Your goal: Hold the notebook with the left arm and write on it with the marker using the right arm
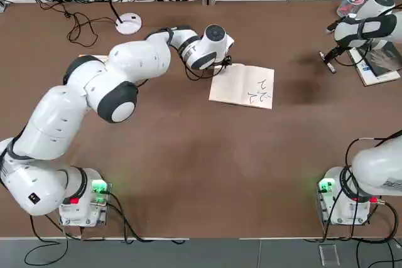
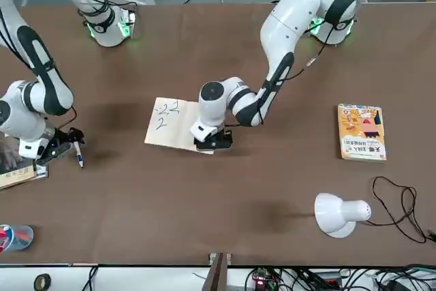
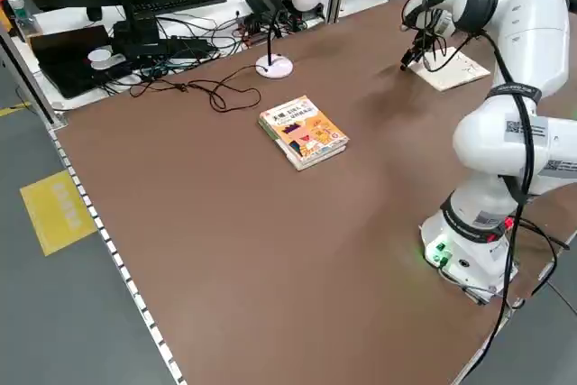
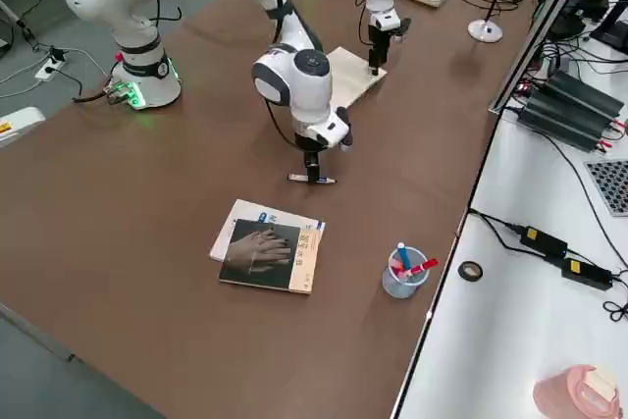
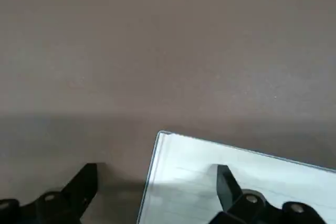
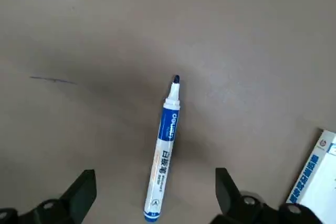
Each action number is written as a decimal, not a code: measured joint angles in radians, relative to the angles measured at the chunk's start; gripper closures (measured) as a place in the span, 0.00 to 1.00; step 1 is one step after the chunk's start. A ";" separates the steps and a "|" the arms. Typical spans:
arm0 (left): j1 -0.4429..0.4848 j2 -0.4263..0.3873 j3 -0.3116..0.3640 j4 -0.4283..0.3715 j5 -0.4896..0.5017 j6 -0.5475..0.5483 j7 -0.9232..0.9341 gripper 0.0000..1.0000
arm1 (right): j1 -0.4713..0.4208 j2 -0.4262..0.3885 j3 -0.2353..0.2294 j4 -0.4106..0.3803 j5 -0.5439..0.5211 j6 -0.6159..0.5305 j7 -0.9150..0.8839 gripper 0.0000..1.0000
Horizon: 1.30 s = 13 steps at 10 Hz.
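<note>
The cream-white notebook (image 1: 242,86) lies open mid-table with dark scribbles on its page. My left gripper (image 1: 220,62) is down at its far corner and open: one fingertip (image 5: 227,182) is over the page, the other over bare table beside the edge. The marker (image 6: 163,163), white with blue print and its blue tip bare, lies flat on the table at the far right (image 1: 328,63). My right gripper (image 6: 155,195) hovers just above it, open, one finger on each side, not touching it.
A grey photo-cover book (image 4: 265,254) and a clear cup of pens (image 4: 402,274) sit close to the right gripper. A yellow-orange book (image 3: 302,131) lies on the left side of the table, with a white desk lamp (image 2: 340,215) and its cord at the far edge.
</note>
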 joint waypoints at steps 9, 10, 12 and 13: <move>0.000 0.000 0.001 0.000 0.000 0.000 0.000 0.00 | -0.023 0.061 0.006 -0.031 0.002 0.102 -0.044 0.02; 0.000 0.000 0.001 0.000 0.000 0.000 0.000 0.00 | -0.023 0.061 0.006 -0.031 0.003 0.102 -0.044 0.03; 0.000 0.000 0.001 0.001 0.000 0.000 0.000 0.00 | -0.024 0.061 0.006 -0.033 0.004 0.102 -0.044 0.07; 0.000 0.000 0.001 0.001 0.000 0.000 0.000 0.00 | -0.024 0.061 0.006 -0.035 0.004 0.103 -0.044 0.09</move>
